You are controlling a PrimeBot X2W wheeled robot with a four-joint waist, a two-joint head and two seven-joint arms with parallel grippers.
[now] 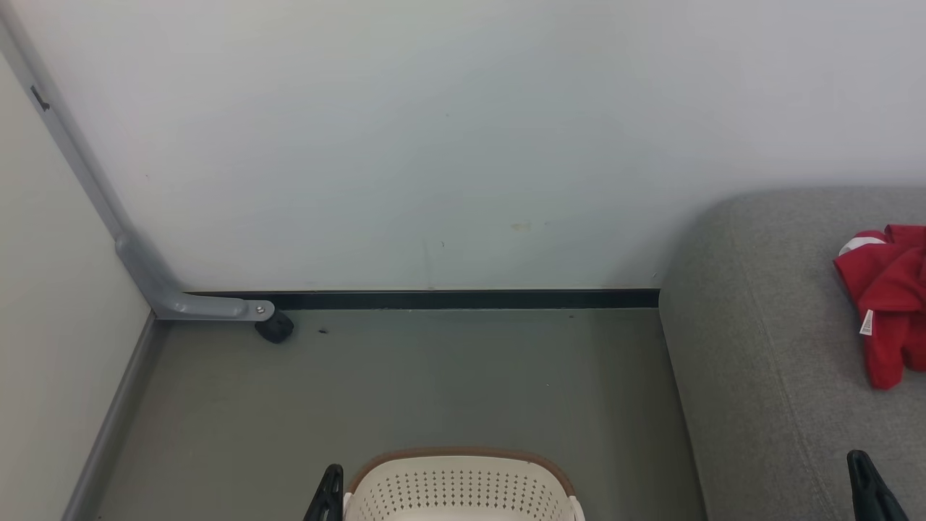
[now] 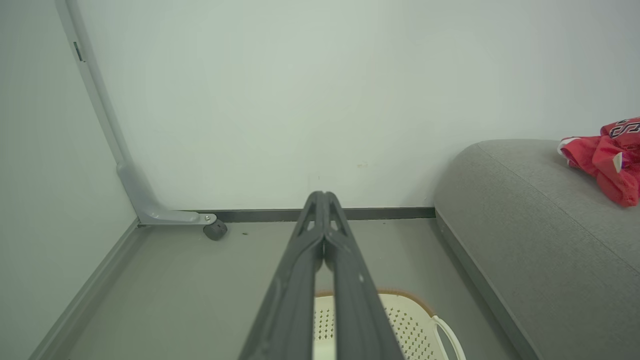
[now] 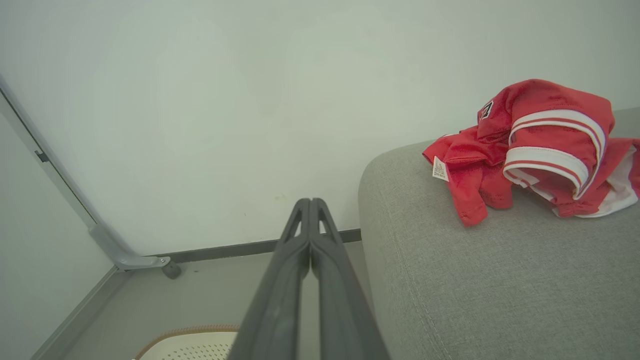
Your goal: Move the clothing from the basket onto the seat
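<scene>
Red clothing (image 1: 886,304) with white trim and a small white tag lies crumpled on the grey seat (image 1: 767,347) at the right; the heap also shows in the right wrist view (image 3: 540,150) and the left wrist view (image 2: 607,157). The cream basket (image 1: 463,488) with a brown rim stands on the floor at the bottom centre, left of the seat; its inside is only partly in view. My left gripper (image 2: 324,196) is shut with nothing in it, above the basket's left side (image 1: 329,485). My right gripper (image 3: 310,202) is shut and empty, low over the seat's front (image 1: 864,470).
A white wall with a dark baseboard (image 1: 463,299) closes the back. A grey frame leg (image 1: 145,268) with a black caster (image 1: 275,327) stands in the left corner. Grey floor (image 1: 405,383) lies between wall, basket and seat.
</scene>
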